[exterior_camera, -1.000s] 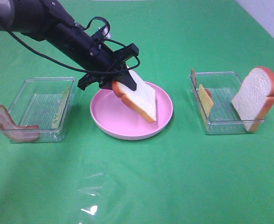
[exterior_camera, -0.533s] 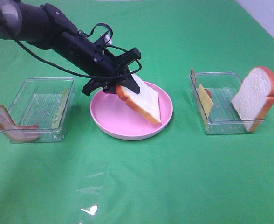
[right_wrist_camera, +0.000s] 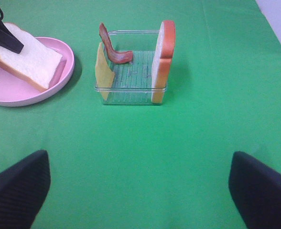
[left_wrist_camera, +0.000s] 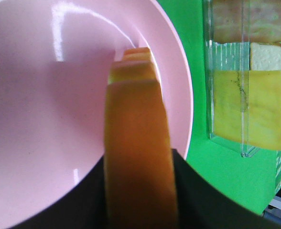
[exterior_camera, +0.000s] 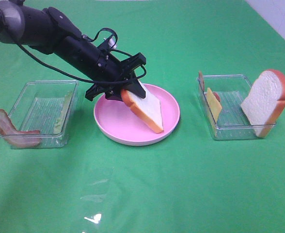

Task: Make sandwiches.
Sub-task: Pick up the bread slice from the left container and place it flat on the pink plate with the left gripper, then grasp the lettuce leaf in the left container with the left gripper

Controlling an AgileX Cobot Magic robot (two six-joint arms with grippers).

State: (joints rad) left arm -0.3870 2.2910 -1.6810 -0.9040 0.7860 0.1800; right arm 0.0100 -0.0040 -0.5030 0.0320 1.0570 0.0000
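From the high camera I see the left gripper (exterior_camera: 128, 90) clamped on the crusted upper end of a bread slice (exterior_camera: 150, 109). The slice tilts, with its lower corner down on the pink plate (exterior_camera: 128, 140) at the middle of the green cloth (exterior_camera: 181, 184). Only this view shows me the left tray (exterior_camera: 21, 92).

My left wrist camera looks along the slice's orange crust, edge-on. It shows a dark finger (left_wrist_camera: 198, 202) against each side, which the high view leaves unclear.

The right wrist camera alone shows the right gripper (right_wrist_camera: 138, 188), jaws wide apart over the cloth and holding nothing. Beyond it stands the right tray (right_wrist_camera: 131, 90) with a second slice (right_wrist_camera: 163, 52) upright, cheese (right_wrist_camera: 104, 71) and bacon (right_wrist_camera: 113, 51).
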